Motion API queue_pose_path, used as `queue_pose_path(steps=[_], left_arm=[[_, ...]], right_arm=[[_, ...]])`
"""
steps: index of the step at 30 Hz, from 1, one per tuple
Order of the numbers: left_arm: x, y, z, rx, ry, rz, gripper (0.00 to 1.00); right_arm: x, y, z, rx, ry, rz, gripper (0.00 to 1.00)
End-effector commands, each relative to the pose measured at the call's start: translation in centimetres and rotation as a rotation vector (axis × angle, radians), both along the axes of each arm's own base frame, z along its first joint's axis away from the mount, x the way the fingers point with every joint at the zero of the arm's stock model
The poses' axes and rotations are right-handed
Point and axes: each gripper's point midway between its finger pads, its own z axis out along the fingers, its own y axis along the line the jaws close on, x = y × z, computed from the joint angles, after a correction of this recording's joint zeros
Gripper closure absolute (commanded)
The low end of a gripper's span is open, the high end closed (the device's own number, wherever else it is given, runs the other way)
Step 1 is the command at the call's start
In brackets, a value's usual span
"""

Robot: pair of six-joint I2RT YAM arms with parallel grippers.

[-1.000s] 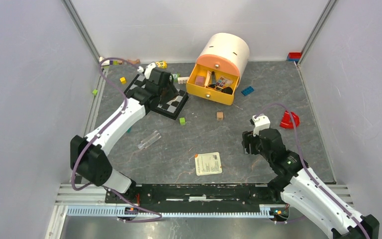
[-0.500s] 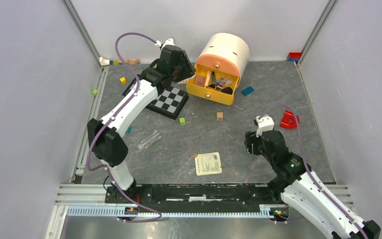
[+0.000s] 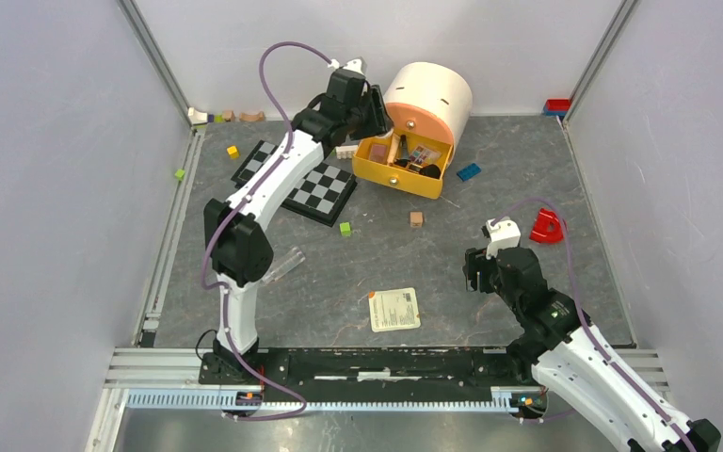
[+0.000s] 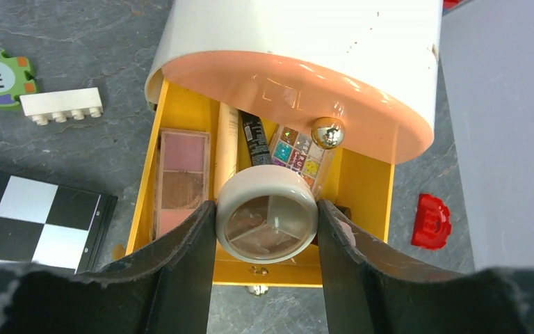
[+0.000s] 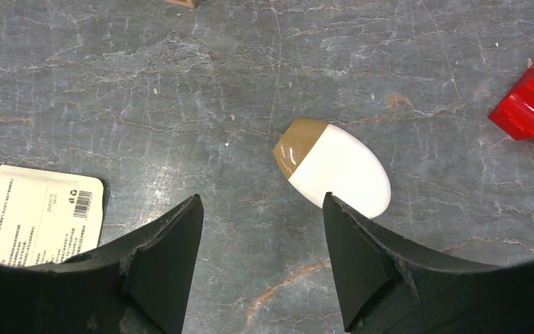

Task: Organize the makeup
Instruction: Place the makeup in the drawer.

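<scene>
The left jaws clench a round off-white compact [image 4: 267, 217] by its sides, holding it over the open yellow drawer [image 4: 368, 195] of a white, round-topped cabinet [image 4: 299, 35] at the far end of the grey bench [image 3: 386, 250]. In the drawer below lie a pink eyeshadow palette [image 4: 183, 177], a multicolour palette [image 4: 293, 147], a black tube [image 4: 254, 136] and a cream stick [image 4: 227, 149]. The compact touches none of them. A white toy brick [image 4: 61, 106] sits on the bench beside the cabinet, and a chessboard [image 3: 325, 193] lies near the drawer's left.

On the near right, the right jaws stand apart and hold nothing, low over the bench. A white egg-shaped sponge [image 5: 341, 174] with a brown tip lies on its side just beyond one of their tips. A printed card [image 5: 35, 216] lies on the other side and a red toy piece [image 5: 532, 104] well off to the right. A clear tube [image 3: 282, 265] lies on the bench between chessboard and card.
</scene>
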Motion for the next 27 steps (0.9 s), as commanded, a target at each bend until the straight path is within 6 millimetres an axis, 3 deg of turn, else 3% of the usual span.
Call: queue_pose_path(steps=[1,11,27], left_arm=[[0.3,-1.4,-0.5,0.048,-0.015,-0.105,0.73],[1.1,-1.5,-4.1,0.109,0.031,-0.111,0.73],[1.7,-2.7,-7.6,0.171,0.070,-0.143,0.73]], right_arm=[[0.3,0.0,1.1,0.021,-0.030,-0.019,0.29],[0.4,0.0,0.9,0.018,-0.027,-0.017,0.29],[0.4,0.0,0.8,0.015,-0.025,-0.017,0.29]])
